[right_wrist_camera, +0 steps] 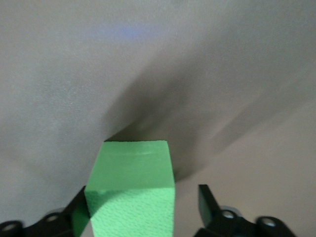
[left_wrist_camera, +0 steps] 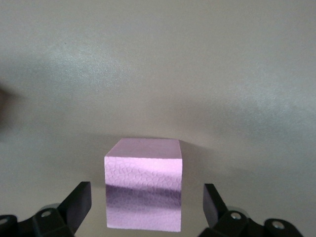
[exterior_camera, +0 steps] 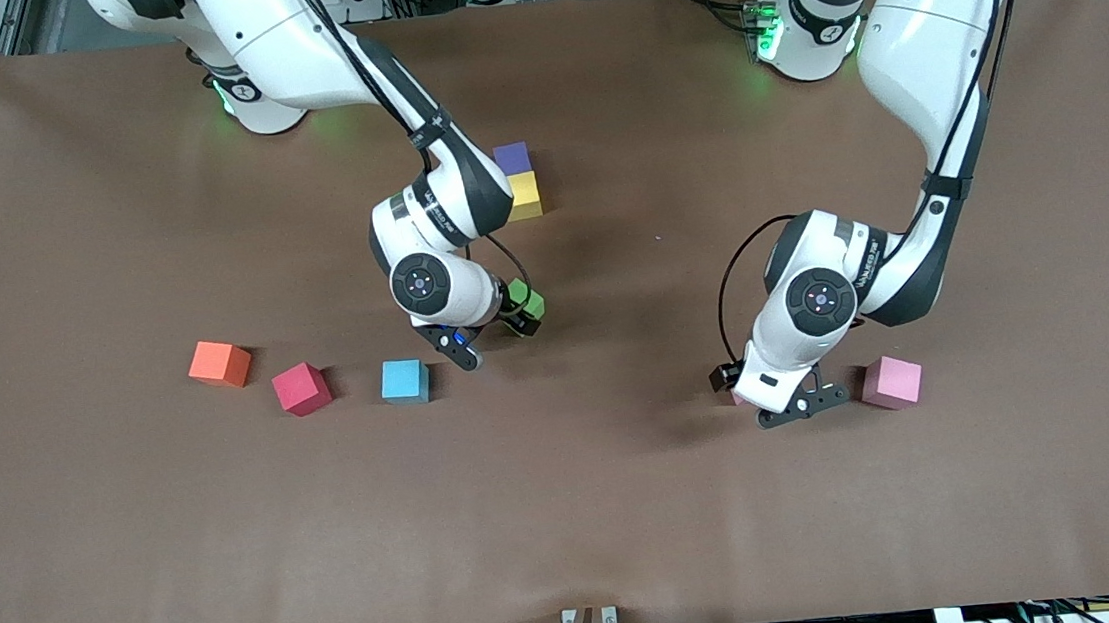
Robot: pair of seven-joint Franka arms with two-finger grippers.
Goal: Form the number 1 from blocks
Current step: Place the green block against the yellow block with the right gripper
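Front view: you had two of the eight blocks placed. Purple block (exterior_camera: 511, 158) and yellow block (exterior_camera: 524, 196) touched in a short column at 12 o'clock from the table's (exterior_camera: 134, 549) middle. The green block (exterior_camera: 528, 304) sat about at that middle, at the right gripper (exterior_camera: 491, 335). Orange block (exterior_camera: 219, 363), red block (exterior_camera: 301, 388) and light blue block (exterior_camera: 405, 381) lay loose out at 9 o'clock. One pink block (exterior_camera: 892, 382) lay at 4 o'clock, just beside the left gripper (exterior_camera: 804, 406), and another under it.

Left wrist view: fingers (left_wrist_camera: 79, 200) spread, clear of the pink block (left_wrist_camera: 143, 183) on both sides; not grasped.

Right wrist view: fingers (right_wrist_camera: 208, 198) spread; one touched the green block (right_wrist_camera: 131, 192), the other stood off (lifted or resting, I couldn't tell).

Judgement: early days. Six blocks left to join the stroke.
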